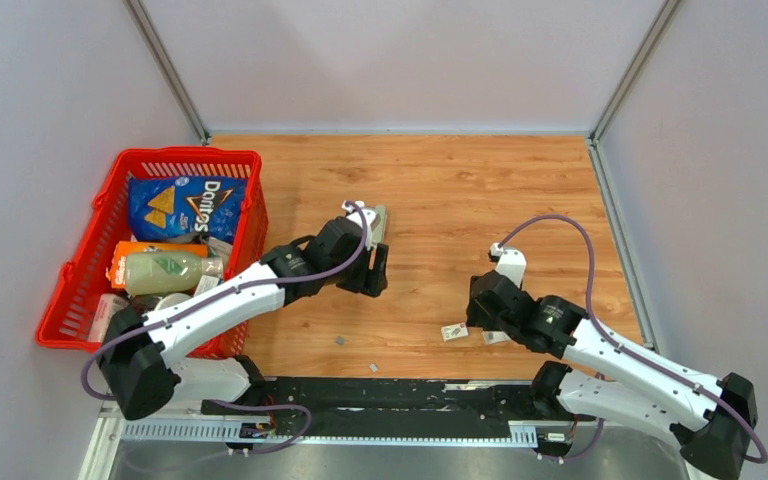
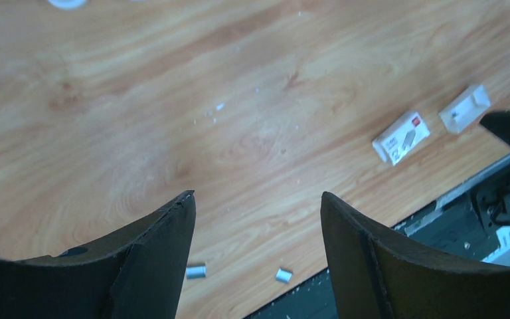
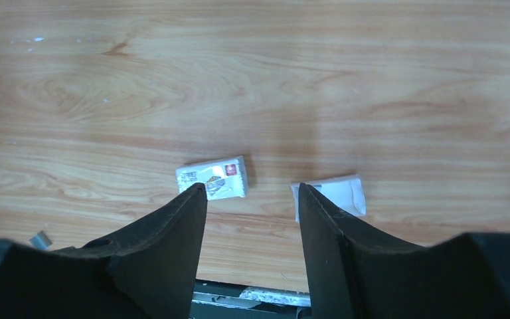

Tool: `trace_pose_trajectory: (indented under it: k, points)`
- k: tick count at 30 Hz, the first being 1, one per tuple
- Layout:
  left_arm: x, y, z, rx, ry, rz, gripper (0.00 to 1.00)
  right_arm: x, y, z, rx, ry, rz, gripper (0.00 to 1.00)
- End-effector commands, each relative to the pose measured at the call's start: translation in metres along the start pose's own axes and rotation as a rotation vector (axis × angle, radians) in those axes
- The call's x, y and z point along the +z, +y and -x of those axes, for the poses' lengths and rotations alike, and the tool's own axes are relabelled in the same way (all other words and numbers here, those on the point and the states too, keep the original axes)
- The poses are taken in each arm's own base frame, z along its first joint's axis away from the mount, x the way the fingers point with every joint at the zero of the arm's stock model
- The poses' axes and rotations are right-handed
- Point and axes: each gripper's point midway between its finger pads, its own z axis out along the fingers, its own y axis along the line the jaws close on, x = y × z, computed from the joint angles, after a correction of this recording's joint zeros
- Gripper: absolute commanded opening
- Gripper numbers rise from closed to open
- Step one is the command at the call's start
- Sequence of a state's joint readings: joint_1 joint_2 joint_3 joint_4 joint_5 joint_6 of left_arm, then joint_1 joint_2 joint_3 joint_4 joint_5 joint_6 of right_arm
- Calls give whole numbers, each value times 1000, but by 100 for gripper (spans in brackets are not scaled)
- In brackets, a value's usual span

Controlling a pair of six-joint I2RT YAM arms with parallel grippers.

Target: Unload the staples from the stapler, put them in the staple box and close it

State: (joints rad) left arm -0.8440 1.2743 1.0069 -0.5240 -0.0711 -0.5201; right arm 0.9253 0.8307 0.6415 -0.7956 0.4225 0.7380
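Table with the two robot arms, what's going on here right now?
Both arms hover over the wooden table with nothing held. The left pincer is open above bare wood, and two small staple strips lie loose near the table's front edge. The right pincer is open too, close to two whitish packets on the wood.

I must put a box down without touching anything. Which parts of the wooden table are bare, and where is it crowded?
Bare: the far strip of the table, from the red basket to the right rail. Crowded: the near edge, where two small white packets and staple strips lie.
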Motion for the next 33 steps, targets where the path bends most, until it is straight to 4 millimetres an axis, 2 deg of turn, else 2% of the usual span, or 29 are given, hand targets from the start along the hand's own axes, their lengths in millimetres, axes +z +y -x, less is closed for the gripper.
trace_pose_trajectory:
  k: [1, 6, 9, 14, 21, 26, 29, 33]
  points:
    - [-14, -12, -11, -38, -34, -80, 76, -2, -29, -9, 120, -15, -134, 57]
    - [-18, -14, -25, -31, -31, -122, 75, -2, -46, -7, 225, -64, -218, 58]
    - [-19, -20, -32, -26, -23, -164, 76, 2, -53, -12, 249, -52, -260, 56]
    - [-18, -16, -45, -8, -3, -171, 75, 6, -60, -18, 296, -43, -297, 54]
    - [-13, -20, -54, 3, 5, -218, 75, 12, -88, -24, 377, -37, -417, 54]
    - [-12, -22, -59, 15, 11, -240, 75, 15, -99, -27, 448, -39, -459, 52]
    - [-12, -24, -59, 24, 10, -258, 75, 17, -98, -32, 481, -25, -460, 50]
    - [-12, -22, -61, 38, 10, -257, 75, 16, -81, -27, 452, -5, -350, 48]
